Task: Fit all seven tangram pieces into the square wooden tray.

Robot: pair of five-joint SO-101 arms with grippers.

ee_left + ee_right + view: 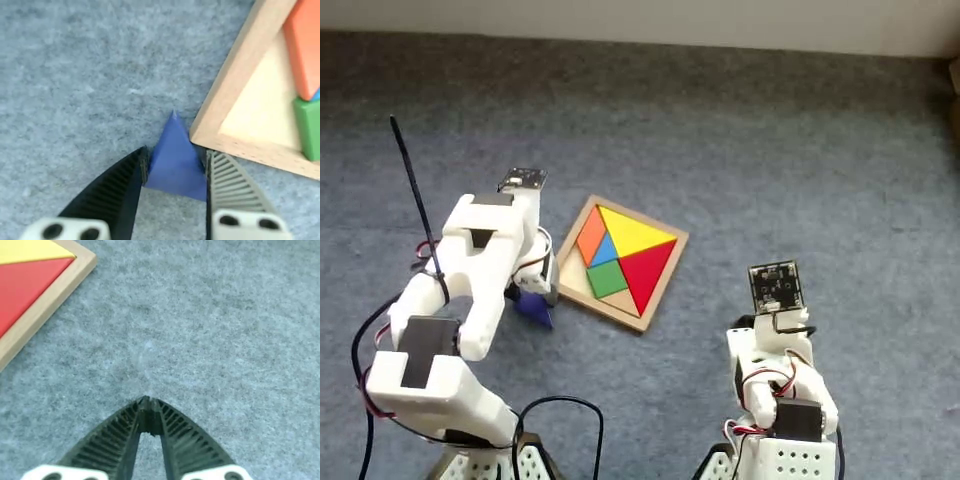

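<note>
While it hangs left of the desk's middle, the left gripper point(176, 159) pinches a dark blue triangle point(174, 174) just beside the left corner of the wooden tray point(574, 281). Mid-desk, the tray holds an orange parallelogram point(591, 236), light blue triangle point(604, 250), green square point(607, 279), yellow triangle point(632, 232) and red triangle point(648, 272). Rightward, the right gripper point(146, 402) has its tips together, empty.

The triangle point(175, 165) lies on the surface point(770, 150) beside the tray's point(665, 284) left corner, between the left gripper's point(176, 151) jaws.
</note>
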